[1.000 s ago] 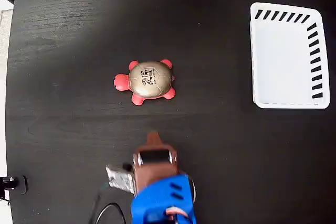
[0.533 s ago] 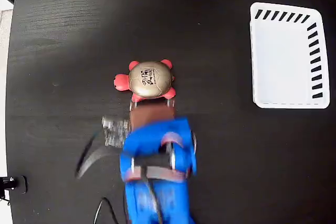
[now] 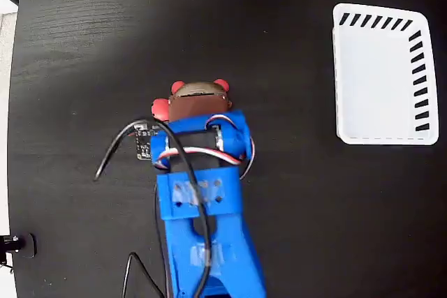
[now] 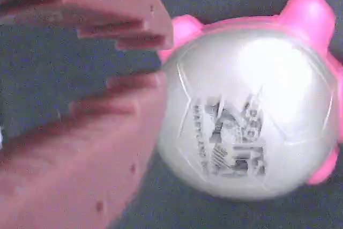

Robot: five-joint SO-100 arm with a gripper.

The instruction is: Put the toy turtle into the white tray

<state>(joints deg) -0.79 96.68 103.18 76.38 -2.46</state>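
Fixed view, L to R: a loose black cable (image 3: pixel 115 148) arcs off a small circuit board on the arm's left side. Blue arm (image 3: pixel 202 228) reaches up from bottom edge, wrist over the toy turtle (image 3: pixel 195 90), which sits on the black table (image 3: pixel 84 47) w/ only red head, two feet and shell top peeking out. Gripper (image 3: pixel 198 106) is right above it. Wrist view: brown serrated fingers (image 4: pixel 102 14) slightly apart at left, tips at the shell edge of the turtle (image 4: pixel 246 116); can't tell if touching. White tray (image 3: pixel 342 75) far right, well apart.

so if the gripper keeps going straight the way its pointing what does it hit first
Most likely the toy turtle: in the wrist view its shell sits right at the tips of the gripper, and the fixed view shows the gripper over it. Whether they already touch is unclear.
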